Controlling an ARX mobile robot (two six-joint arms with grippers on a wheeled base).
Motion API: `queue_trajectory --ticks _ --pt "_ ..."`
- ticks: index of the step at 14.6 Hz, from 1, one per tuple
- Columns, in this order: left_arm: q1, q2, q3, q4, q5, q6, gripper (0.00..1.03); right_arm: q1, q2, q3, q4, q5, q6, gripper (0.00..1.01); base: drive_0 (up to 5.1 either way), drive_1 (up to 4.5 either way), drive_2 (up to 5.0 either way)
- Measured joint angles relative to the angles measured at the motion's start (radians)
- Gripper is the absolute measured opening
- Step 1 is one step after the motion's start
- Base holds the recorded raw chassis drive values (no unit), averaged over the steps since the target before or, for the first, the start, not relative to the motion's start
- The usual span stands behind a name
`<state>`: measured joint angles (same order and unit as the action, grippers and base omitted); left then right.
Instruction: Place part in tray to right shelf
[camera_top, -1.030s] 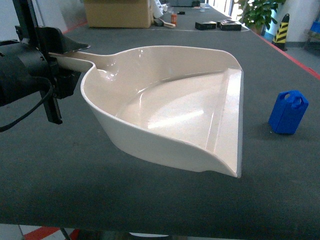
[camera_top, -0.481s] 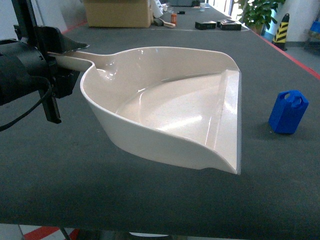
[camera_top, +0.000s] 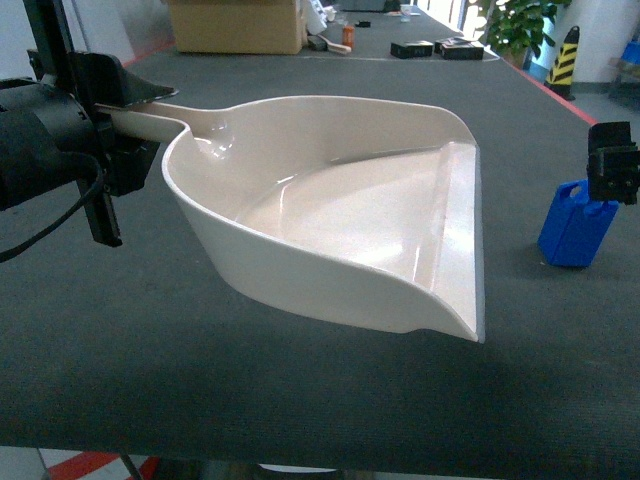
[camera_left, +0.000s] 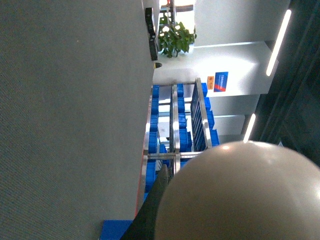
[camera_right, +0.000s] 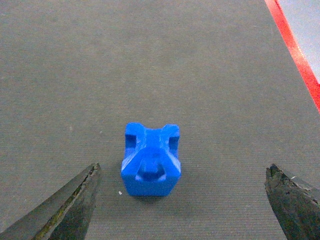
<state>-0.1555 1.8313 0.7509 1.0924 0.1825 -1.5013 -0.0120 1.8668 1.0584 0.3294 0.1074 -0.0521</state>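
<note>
The right gripper (camera_right: 180, 200), jaws spread wide, hovers above the blue part (camera_right: 150, 159) on the table's right; it should descend centred and square before closing. At left, the left gripper (camera_top: 125, 115) clamps the tray (camera_top: 330, 215) handle.

Much of both grippers sits out of your frames
Your right gripper (camera_top: 612, 160) is cut by the head view's edge; the rear parts of its fingers run off the wrist view's bottom, and the tray (camera_left: 240, 195) blocks the left wrist view
</note>
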Motion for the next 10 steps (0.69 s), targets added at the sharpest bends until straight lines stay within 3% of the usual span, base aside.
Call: queue_trajectory --ticks 4,7,10 --pt "0.000 0.000 0.000 0.000 0.001 0.003 0.14 0.007 0.151 0.198 -0.118 0.038 0.038 0.98 0.0 0.00 0.0" --pt "0.000 0.000 0.000 0.000 0.000 0.006 0.13 0.022 0.262 0.277 -0.168 0.061 0.063 0.97 0.0 0.00 0.0" --pt "0.000 0.000 0.000 0.000 0.000 0.008 0.13 0.026 0.324 0.285 -0.148 0.071 0.072 0.61 0.0 0.00 0.0"
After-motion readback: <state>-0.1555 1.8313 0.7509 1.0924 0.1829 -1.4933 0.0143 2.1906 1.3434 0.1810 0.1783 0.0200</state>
